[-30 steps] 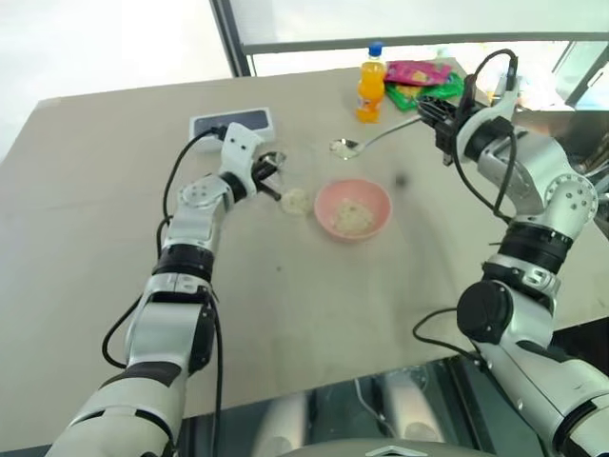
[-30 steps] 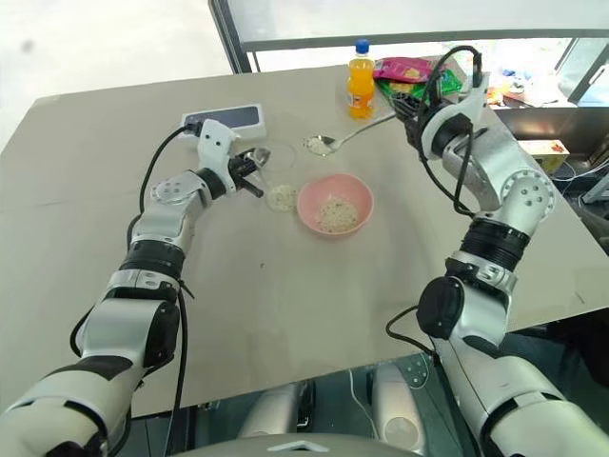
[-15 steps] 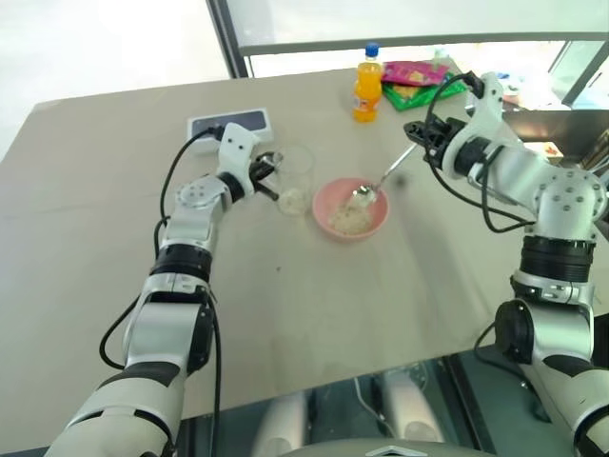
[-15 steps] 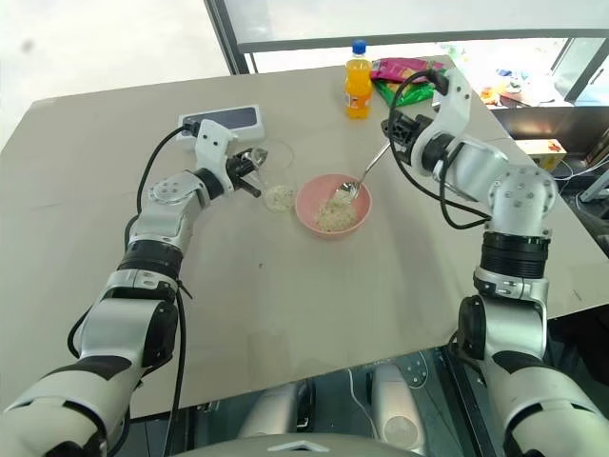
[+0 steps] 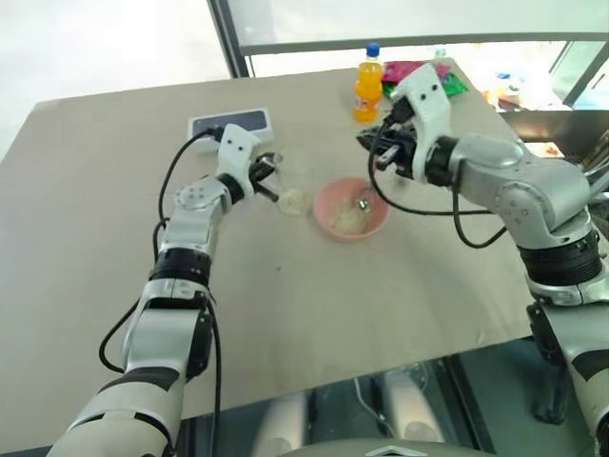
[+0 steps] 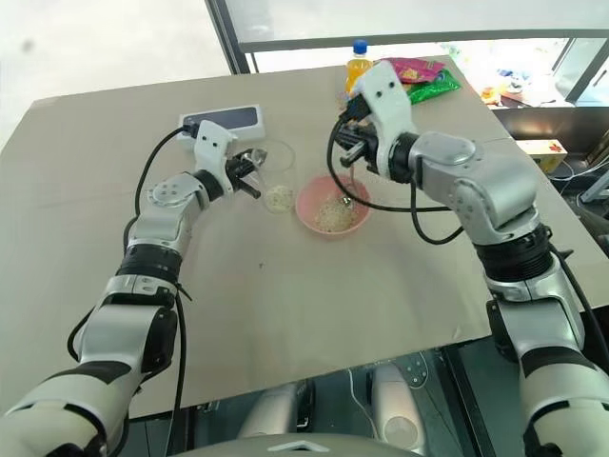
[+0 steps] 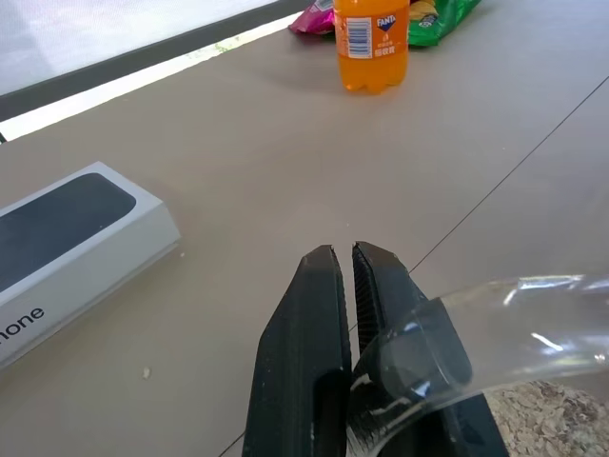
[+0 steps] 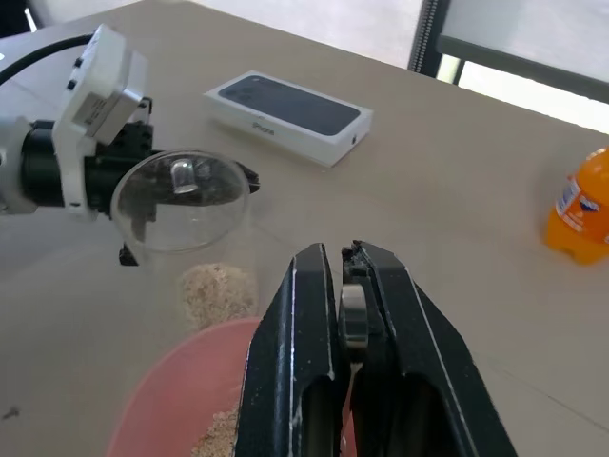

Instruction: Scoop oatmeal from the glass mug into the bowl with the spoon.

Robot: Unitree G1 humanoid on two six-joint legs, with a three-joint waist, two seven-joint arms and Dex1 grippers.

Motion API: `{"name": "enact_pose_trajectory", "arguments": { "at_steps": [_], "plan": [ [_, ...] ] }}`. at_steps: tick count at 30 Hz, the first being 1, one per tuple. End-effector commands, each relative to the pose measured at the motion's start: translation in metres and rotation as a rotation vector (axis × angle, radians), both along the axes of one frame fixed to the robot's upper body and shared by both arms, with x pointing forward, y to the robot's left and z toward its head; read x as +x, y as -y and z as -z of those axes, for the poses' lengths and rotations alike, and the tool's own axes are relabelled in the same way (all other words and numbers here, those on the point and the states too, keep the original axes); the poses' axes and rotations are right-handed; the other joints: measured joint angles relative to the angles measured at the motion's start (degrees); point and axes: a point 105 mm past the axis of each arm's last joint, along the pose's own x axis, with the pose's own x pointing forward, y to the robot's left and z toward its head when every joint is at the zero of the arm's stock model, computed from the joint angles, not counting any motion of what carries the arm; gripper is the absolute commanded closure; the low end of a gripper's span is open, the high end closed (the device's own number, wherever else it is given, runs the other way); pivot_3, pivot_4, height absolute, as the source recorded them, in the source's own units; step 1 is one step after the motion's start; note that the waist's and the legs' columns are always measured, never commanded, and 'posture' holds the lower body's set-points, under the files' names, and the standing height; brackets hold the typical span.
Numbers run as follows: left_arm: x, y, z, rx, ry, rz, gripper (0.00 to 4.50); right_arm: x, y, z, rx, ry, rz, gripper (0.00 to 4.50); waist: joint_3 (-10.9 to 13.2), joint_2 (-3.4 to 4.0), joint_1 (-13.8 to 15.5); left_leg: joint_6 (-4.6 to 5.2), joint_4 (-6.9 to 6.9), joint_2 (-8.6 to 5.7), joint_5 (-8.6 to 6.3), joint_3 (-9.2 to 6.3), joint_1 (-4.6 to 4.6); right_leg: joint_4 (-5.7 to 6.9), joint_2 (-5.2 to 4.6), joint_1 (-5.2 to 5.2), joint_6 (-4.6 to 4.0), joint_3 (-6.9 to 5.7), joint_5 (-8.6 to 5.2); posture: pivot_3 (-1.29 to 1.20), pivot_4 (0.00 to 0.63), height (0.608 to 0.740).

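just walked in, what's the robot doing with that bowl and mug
It is moving oatmeal from the mug to the pink bowl. The left gripper is shut on the mug's handle. The right gripper is shut on the spoon, whose tip is down in the bowl. Oatmeal lies in both.

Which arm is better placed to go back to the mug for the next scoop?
The right. Its gripper is shut on the spoon, whose tip is in the bowl beside the mug. The left gripper is busy gripping the mug's handle.
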Motion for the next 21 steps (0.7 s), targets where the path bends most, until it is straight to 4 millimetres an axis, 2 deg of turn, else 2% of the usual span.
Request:
{"name": "enact_pose_trajectory", "arguments": {
  "at_steps": [1, 2, 6, 8, 10, 14, 21],
  "plan": [
    [-0.002, -0.006, 0.007, 0.014, -0.023, -0.027, 4.43, -0.008, -0.004, -0.026, 0.008, 0.109, -0.037, 4.5, 0.0, 0.0, 0.1, 0.0, 0.01, 0.0, 0.0, 0.0, 0.0, 0.0, 0.0, 0.0, 0.0, 0.0, 0.0, 0.0, 0.15, 0.74],
    [-0.002, -0.006, 0.008, 0.007, -0.026, -0.028, 4.43, -0.007, -0.003, -0.032, 0.066, 0.083, -0.028, 4.5, 0.0, 0.0, 0.1, 0.0, 0.01, 0.0, 0.0, 0.0, 0.0, 0.0, 0.0, 0.0, 0.0, 0.0, 0.0, 0.0, 0.15, 0.74],
    [-0.003, -0.006, 0.011, -0.025, -0.045, -0.028, 4.43, 0.004, 0.008, -0.078, 0.308, 0.059, 0.043, 4.5, 0.0, 0.0, 0.1, -0.1, -0.01, 0.01, 0.06, -0.02, 0.01, 0.06, 0.0, -0.05, 0.0, 0.04, 0.0, 0.0, 0.15, 0.74],
    [-0.004, -0.005, 0.015, -0.058, -0.066, -0.033, 4.43, 0.002, 0.003, -0.098, 0.417, 0.02, 0.014, 4.5, 0.0, 0.0, 0.5, -0.24, -0.01, 0.01, 0.14, -0.06, -0.01, 0.04, 0.0, -0.05, 0.0, 0.01, 0.0, 0.0, 0.15, 0.74],
    [-0.004, -0.003, 0.017, -0.101, -0.088, -0.04, 4.43, -0.002, -0.008, -0.11, 0.47, -0.002, -0.028, 4.5, 0.0, 0.0, 0.6, -0.25, -0.03, 0.01, 0.13, -0.06, -0.01, 0.01, -0.01, -0.05, 0.0, 0.02, 0.0, 0.0, 0.15, 0.74],
    [-0.005, 0.003, 0.02, -0.134, -0.102, -0.046, 4.43, 0.001, -0.024, -0.107, 0.458, -0.011, -0.04, 4.5, 0.0, -0.01, 1.2, -0.25, -0.05, -0.01, 0.13, -0.12, -0.01, 0.01, -0.01, -0.05, -0.01, 0.0, 0.0, 0.0, 0.15, 0.74],
    [-0.006, 0.007, 0.018, -0.152, -0.098, -0.047, 4.43, 0.004, -0.052, -0.083, 0.428, -0.081, -0.079, 4.5, 0.0, -0.02, 1.5, -0.25, -0.03, -0.08, 0.14, -0.15, -0.05, 0.01, -0.06, -0.05, -0.01, -0.01, 0.0, 0.0, 0.15, 0.74]
  ]
}}
